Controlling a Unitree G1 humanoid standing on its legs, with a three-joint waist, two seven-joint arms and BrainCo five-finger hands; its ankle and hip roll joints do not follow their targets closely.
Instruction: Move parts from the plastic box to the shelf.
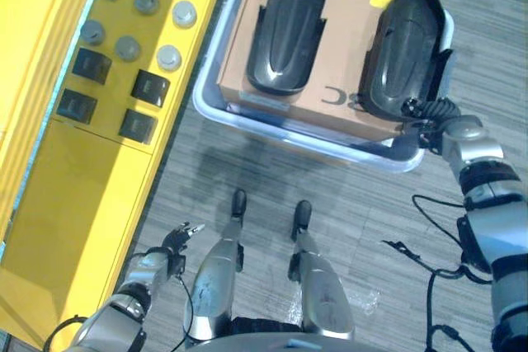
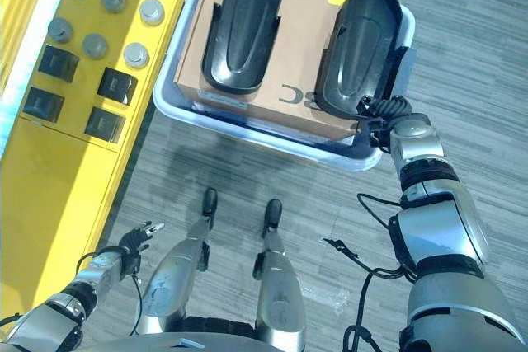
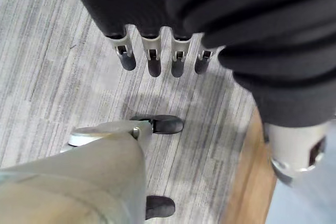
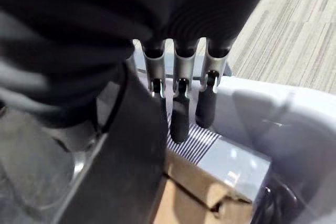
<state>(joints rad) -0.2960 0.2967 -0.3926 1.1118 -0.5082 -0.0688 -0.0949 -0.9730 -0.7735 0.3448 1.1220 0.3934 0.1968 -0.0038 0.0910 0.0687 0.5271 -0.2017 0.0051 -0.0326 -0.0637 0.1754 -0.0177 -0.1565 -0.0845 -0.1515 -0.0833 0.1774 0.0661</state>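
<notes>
A pale plastic box (image 1: 289,139) stands on the floor with a cardboard carton (image 1: 346,6) inside it. Two long black shell-shaped parts lie on the carton: one on the left (image 1: 285,26) and one on the right (image 1: 404,43). My right hand (image 1: 422,113) is at the near end of the right part, by the box's near right corner. In the right wrist view its fingers (image 4: 178,114) point straight down between the black part (image 4: 121,156) and the box wall (image 4: 262,124); the thumb is hidden. My left hand (image 1: 177,241) hangs low over the floor with relaxed fingers (image 3: 152,61), holding nothing.
The yellow shelf (image 1: 82,187) runs along the left side. Several grey round caps (image 1: 169,57) and black square pieces (image 1: 151,86) lie on it. Grey striped floor stretches between the shelf and the box.
</notes>
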